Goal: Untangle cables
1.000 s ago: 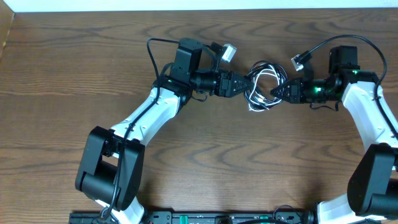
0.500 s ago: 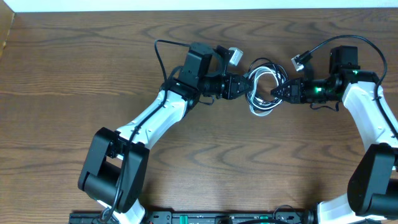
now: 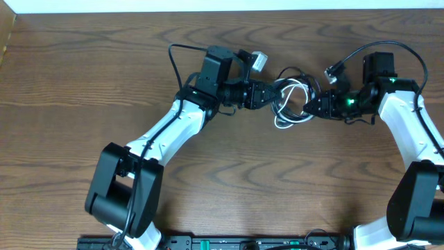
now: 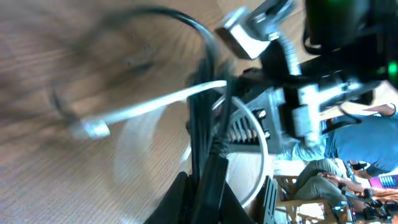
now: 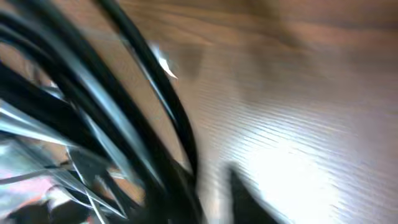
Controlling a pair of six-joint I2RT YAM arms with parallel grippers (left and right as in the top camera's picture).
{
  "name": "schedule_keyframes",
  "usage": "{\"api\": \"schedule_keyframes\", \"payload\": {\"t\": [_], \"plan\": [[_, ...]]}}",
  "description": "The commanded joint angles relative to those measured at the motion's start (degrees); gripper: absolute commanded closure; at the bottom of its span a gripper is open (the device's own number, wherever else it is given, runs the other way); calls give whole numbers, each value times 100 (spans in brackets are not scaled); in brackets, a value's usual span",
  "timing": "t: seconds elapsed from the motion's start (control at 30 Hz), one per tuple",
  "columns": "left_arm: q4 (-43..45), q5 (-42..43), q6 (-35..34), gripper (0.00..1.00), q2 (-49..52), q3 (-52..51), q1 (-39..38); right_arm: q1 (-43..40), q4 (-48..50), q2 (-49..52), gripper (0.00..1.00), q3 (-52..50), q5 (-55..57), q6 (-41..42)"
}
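Note:
The cables hang tangled above the wooden table (image 3: 208,180) between my two grippers. The black cable (image 3: 292,70) loops over the top of the tangle and the white cable (image 3: 286,123) loops out below. My left gripper (image 3: 270,94) holds the tangle's left side. In the left wrist view it (image 4: 208,190) is shut on the black cable (image 4: 202,124), while the white cable (image 4: 155,102) runs off left to a small plug. My right gripper (image 3: 311,106) is at the tangle's right side. The blurred right wrist view shows bare wood between its fingers (image 5: 214,186) and black cable (image 5: 155,99) beside the left one.
Thicker black wires with silver plugs (image 3: 258,60) (image 3: 333,68) belong to the arms and arch above both wrists. A pale wall strip (image 3: 222,4) borders the table's far edge. Brown wood stretches in front of the arms.
My left gripper has closed on the black cable. My right gripper has opened and let go of the tangle, shifting slightly. The white loop has sagged and flattened.

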Motion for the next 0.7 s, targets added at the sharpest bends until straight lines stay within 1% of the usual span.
{"api": "schedule_keyframes", "payload": {"t": [0.0,0.1,0.17,0.23,0.3,0.4,0.43,0.5,0.57,0.67], "plan": [[46,234,52,93,-439,-22,125,-46,-48,13,25,9,780,507],[4,256,52,92,-496,-22,125,-46,-90,13,14,9,774,540],[2,256,52,93,-501,-22,125,-46,-138,13,10,9,743,538],[-7,254,52,92,-498,-22,125,-46,-197,13,8,9,527,459],[-17,254,55,93,-498,-22,125,-46,-240,13,12,11,17,85],[-22,184,68,92,-498,-22,127,-46,-293,13,24,11,-1091,-544],[-22,155,79,92,-498,-22,125,-46,-304,13,30,11,-1408,-704],[-59,-13,79,92,-498,-22,125,-46,-306,13,36,11,-1932,-883],[-83,-144,138,92,-498,-22,125,-46,-302,13,38,11,-2118,-940],[-190,-254,472,93,-498,-22,125,-46,-304,13,41,11,-2149,-968]]}}
